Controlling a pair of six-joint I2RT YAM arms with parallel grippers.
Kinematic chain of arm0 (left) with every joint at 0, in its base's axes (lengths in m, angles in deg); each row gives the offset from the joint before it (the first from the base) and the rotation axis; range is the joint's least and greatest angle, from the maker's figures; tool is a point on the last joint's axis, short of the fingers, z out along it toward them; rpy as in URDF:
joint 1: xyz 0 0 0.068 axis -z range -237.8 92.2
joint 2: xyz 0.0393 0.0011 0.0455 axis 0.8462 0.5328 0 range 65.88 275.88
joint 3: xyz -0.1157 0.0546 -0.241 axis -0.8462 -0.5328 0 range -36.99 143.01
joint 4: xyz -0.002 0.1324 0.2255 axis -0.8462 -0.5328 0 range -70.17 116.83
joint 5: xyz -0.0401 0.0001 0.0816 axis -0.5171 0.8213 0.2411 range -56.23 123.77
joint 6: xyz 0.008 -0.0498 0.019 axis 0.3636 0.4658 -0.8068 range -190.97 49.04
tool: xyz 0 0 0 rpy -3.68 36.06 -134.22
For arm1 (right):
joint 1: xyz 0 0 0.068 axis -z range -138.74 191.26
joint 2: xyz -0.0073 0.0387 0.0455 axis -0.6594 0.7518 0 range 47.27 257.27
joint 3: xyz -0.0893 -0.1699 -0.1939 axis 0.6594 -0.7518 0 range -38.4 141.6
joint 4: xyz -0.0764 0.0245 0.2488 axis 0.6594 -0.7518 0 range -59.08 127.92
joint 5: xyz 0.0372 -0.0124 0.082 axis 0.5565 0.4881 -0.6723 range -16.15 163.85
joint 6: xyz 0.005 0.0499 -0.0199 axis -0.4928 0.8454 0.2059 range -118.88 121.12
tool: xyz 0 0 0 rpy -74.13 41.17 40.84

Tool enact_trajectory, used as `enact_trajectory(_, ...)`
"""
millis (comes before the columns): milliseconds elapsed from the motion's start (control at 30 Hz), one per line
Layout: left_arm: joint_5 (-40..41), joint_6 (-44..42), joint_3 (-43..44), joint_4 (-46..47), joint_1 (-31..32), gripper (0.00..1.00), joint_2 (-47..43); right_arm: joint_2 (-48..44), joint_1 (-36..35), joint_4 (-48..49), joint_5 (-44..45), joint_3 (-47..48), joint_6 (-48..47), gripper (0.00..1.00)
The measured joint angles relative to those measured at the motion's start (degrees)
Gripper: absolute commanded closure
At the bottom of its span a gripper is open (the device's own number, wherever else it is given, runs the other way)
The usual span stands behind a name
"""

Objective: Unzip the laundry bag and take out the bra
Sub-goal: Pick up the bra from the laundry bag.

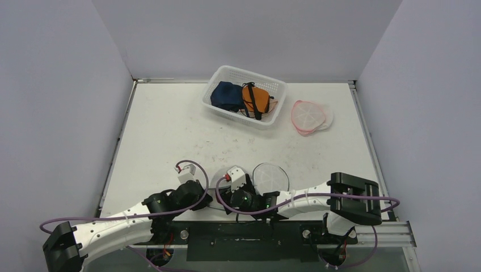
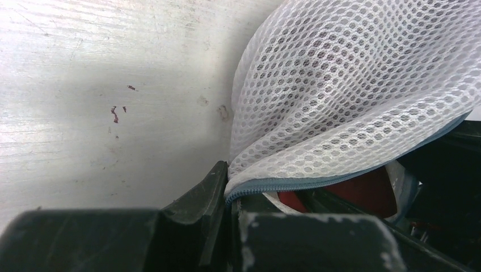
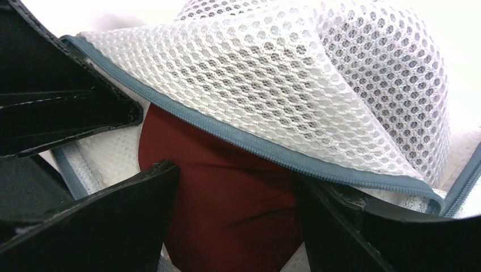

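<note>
Removal step: the left gripper [image 2: 227, 173] clamps the laundry bag's [image 2: 351, 96] zipper edge; the right gripper [image 3: 238, 180], jaws spread, straddles the red bra [image 3: 218, 226] and likely needs to close.

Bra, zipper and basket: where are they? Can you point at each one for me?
Bra [image 3: 227, 198]: right wrist view, middle of the red cloth.
Zipper [image 3: 255, 145]: right wrist view, grey strip along the mesh edge.
Basket [image 1: 238, 115]: top view, its near wall.
</note>
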Motion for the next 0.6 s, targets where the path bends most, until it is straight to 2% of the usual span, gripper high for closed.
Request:
enact_trajectory(333, 0.0, 0.1, -1.3, 1.0, 0.0, 1.00, -0.5, -5.1, -1.6, 0.0, -0.3, 0.0, -0.8, 0.22)
enact_trajectory(600, -0.1, 0.1, -1.7, 3.3, 0.0, 1.00, -0.7, -1.7, -2.1, -0.6, 0.5, 5.2, -0.8, 0.15)
